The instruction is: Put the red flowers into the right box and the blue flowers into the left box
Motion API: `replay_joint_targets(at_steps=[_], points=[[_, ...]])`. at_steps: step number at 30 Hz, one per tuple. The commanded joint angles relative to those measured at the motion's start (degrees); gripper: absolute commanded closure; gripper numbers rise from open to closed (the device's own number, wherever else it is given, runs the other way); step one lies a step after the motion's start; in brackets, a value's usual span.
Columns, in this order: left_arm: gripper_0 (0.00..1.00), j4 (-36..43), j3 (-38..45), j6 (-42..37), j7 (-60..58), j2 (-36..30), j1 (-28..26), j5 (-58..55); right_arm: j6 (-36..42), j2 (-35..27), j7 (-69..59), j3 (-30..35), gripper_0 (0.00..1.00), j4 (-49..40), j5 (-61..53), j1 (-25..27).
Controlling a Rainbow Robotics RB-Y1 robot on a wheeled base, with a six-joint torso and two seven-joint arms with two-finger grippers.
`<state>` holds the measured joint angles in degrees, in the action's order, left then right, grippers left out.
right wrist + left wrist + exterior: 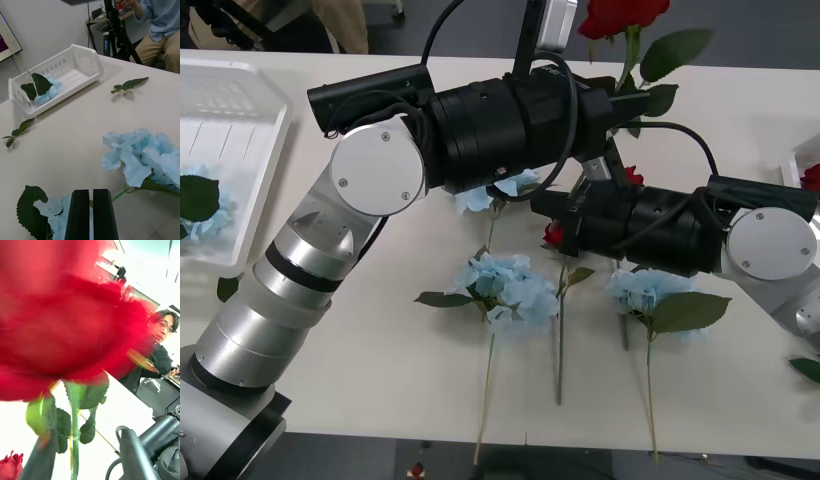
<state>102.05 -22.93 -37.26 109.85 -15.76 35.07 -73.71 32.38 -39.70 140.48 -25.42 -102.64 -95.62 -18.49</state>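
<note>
My left gripper is raised above the table's far middle, half open around the stem of a red flower whose bloom looms close in the left wrist view. A second red flower lies on the table just under my right gripper, whose black fingers are shut together with nothing seen between them. Three blue flowers lie on the table. The left box holds a blue flower. Only an edge of the right box shows, with some red inside.
Both arms cross over the table's middle, the left one above the right. Loose green leaf sprigs lie on the table between the flowers and the left box. Two of the blue flowers' stems reach just over the table's front edge.
</note>
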Motion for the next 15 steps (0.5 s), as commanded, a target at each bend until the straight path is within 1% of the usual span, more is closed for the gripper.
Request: replay_joint_targets(at_steps=[1, 5, 9, 15], points=[[0.0, 1.75, 0.08, 0.52, 2.39, -0.59, 1.85, -0.12, -0.92, -1.7, 0.84, 0.63, 1.0, -0.98, -0.27, -0.58], [0.0, 1.75, 0.08, 0.52, 2.39, -0.59, 1.85, -0.12, -0.92, -2.4, 0.4, 0.72, 1.0, -0.98, -0.44, -0.49], [0.0, 1.75, 0.08, 0.52, 2.39, -0.59, 1.85, -0.12, -0.57, -4.86, -1.7, 0.72, 1.0, -0.45, -1.14, -0.32], [0.0, 1.75, 0.08, 0.52, 2.39, -0.59, 1.85, -0.12, 4.09, -9.08, -8.3, 2.22, 1.0, 2.71, -0.88, 0.3]])
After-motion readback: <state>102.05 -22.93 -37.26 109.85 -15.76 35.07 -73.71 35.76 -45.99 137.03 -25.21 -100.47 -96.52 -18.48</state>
